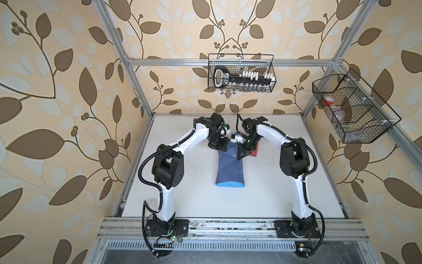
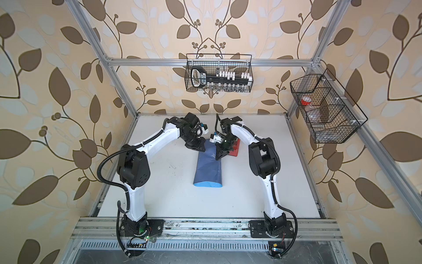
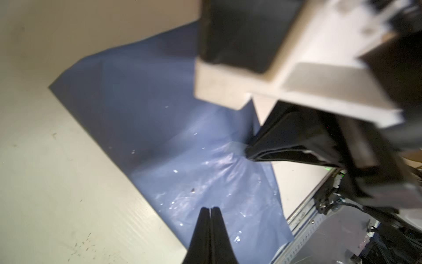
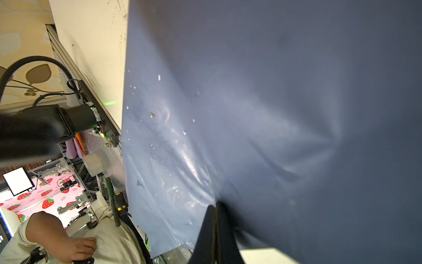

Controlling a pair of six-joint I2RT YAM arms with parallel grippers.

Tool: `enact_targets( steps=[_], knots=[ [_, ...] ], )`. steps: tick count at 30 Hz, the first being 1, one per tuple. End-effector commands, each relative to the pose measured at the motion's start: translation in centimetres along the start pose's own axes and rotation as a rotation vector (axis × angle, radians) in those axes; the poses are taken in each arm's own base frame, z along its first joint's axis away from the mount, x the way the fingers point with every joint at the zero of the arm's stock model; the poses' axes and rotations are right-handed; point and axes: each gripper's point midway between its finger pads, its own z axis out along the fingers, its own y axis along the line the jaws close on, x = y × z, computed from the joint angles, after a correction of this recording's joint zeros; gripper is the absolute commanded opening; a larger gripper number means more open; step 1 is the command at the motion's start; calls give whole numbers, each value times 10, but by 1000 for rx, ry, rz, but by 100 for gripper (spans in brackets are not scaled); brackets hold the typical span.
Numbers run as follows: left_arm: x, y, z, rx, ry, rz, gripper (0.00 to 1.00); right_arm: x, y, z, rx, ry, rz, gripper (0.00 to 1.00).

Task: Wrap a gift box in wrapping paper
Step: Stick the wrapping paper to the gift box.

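Two white arms with black joints reach from the near rail toward the far middle of the table, each bent at the elbow. The left arm (image 1: 195, 134) leans inward, and its wrist is turned down over the far end of the wrapping paper (image 1: 229, 169). The left gripper (image 3: 210, 209) has its two black fingers pressed flat together just above the sheet, and I see nothing between them. The right arm (image 1: 271, 132) comes in from the other side in the same manner. The right gripper (image 4: 215, 206) points down at the right edge of the sheet with its fingers closed. Creases in the paper run together at its tip, so it pinches the paper there.

The paper lies in the middle of the table, folded over into a long shape that is narrower at the far end and wider toward the near end. Its upper face is dark slate-blue and matte. At the near end a rounded fold shows the light sky-blue face. In the wrist views a part of the sheet looks glossy and wrinkled. A red tape dispenser (image 1: 255, 149) is just beside the right gripper and partly hidden by it.

The table (image 1: 194, 201) is white with small dark scuffs, and aluminium posts frame it. The walls carry beige wallpaper with brown leaves. A black wire basket (image 1: 241, 73) hangs on the back rail, and a second wire basket (image 1: 354, 109) hangs on the right side.
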Motion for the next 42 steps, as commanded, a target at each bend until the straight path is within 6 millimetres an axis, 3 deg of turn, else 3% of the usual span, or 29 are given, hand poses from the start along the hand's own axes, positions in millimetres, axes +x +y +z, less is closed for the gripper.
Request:
enact_targets(
  steps=[1, 9, 18, 30, 35, 42],
  knots=[
    [-13, -35, -10, 135, -77, 66, 0, 16, -85, 53, 252, 156, 15, 0],
    [-32, -41, 25, 250, -194, 72, 0, 15, -84, 52, 254, 151, 10, 0],
    [-20, -19, 58, 195, -196, 76, 0, 14, -85, 54, 251, 152, 15, 0],
    [4, 1, 85, 107, -139, 67, 0, 14, -83, 54, 252, 152, 11, 0],
    [11, 1, 76, 96, -104, 56, 0, 14, -84, 52, 254, 148, 12, 0],
    [-25, -31, 15, 204, -193, 48, 0, 15, -85, 54, 254, 154, 14, 0]
  ],
)
